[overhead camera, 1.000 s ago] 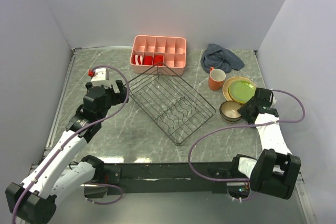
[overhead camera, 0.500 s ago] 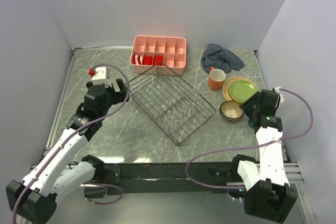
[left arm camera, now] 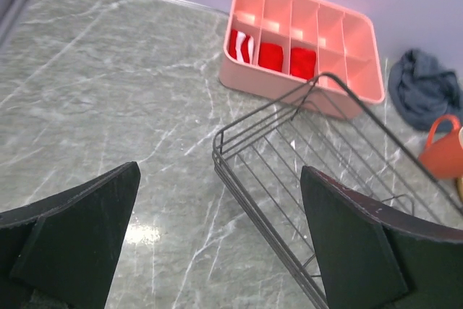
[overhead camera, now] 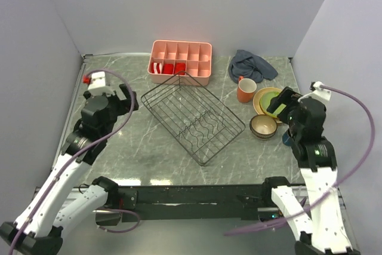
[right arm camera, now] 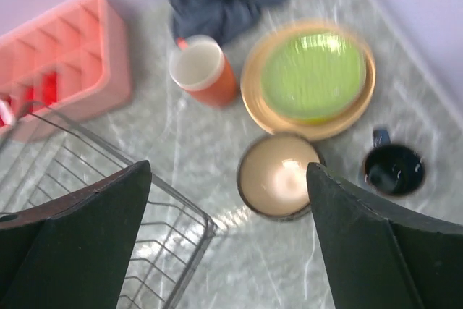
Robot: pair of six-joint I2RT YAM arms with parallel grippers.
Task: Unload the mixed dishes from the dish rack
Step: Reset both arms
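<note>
The black wire dish rack (overhead camera: 194, 117) sits mid-table with no dishes in it. To its right stand an orange mug (overhead camera: 246, 90), a lime green plate on a tan plate (overhead camera: 271, 101) and a brown bowl (overhead camera: 262, 126). The right wrist view looks down on the mug (right arm camera: 205, 72), plates (right arm camera: 312, 74), bowl (right arm camera: 280, 176), a dark-blue cup (right arm camera: 393, 168) and a rack corner (right arm camera: 173, 208). My right gripper (right arm camera: 228, 168) hangs open above them, holding nothing. My left gripper (left arm camera: 218, 171) is open and empty, high over the rack's left corner (left arm camera: 239, 142).
A pink compartment tray (overhead camera: 181, 60) with red-white items stands behind the rack. A grey cloth (overhead camera: 252, 65) lies crumpled at the back right, just behind the mug. Walls close in the table on the left, back and right.
My right gripper opened wide and rose up and back from beside the bowl. My left arm rose a little, staying by the rack's left corner.
</note>
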